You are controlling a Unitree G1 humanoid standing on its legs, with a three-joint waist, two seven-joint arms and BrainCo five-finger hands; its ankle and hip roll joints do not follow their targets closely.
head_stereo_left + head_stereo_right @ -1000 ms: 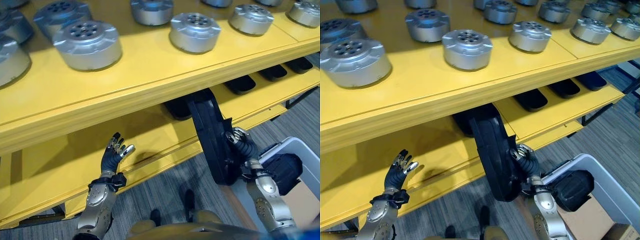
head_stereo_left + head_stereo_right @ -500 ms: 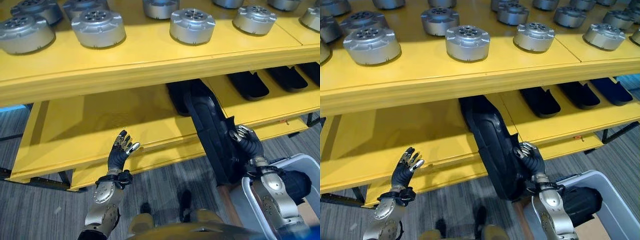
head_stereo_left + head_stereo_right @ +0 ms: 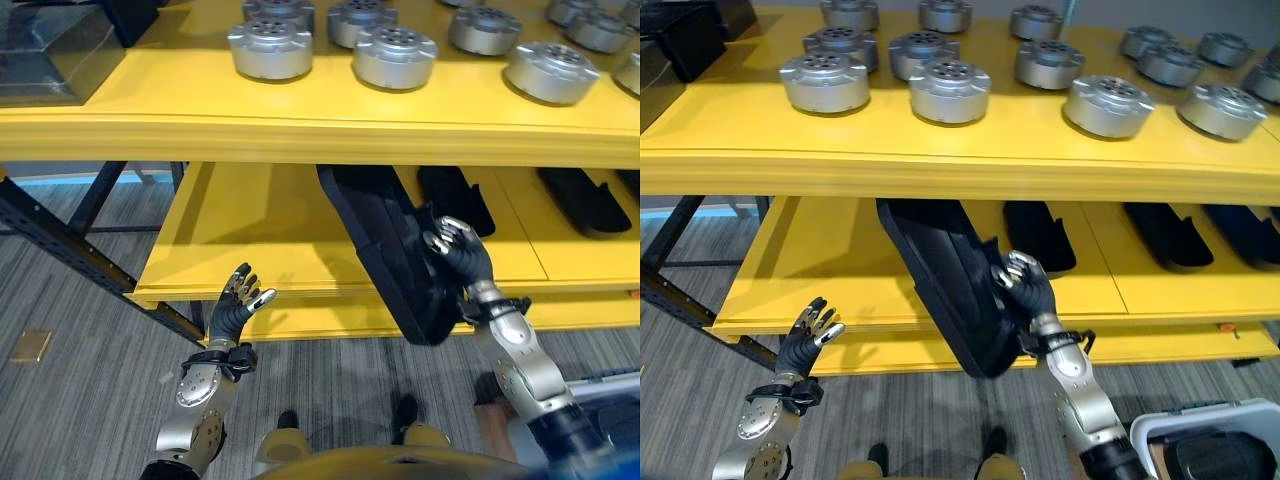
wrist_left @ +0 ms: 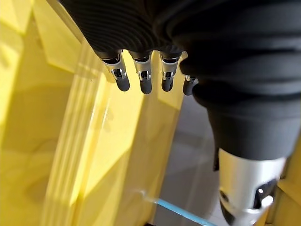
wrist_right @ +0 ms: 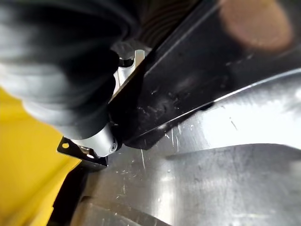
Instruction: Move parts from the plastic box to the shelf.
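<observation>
Silver fingers of the right hand (image 3: 1025, 283) are curling around the edge of a long black part (image 3: 950, 280), gripping it. That part is tilting, its upper end reaching under the top board onto the lower yellow shelf (image 3: 840, 260), its lower end hanging past the shelf's front edge. More black parts (image 3: 1038, 235) are lying further along. The left hand (image 3: 236, 306) is hovering open before the shelf, fingers straight. Round metal parts (image 3: 940, 90) are sitting on top.

This looks like a factory storeroom or workshop: a long yellow metal shelf rack (image 3: 940, 165) carries rows of round silver machined metal parts (image 3: 825, 82), above grey striped carpet flooring (image 3: 70, 390).
</observation>
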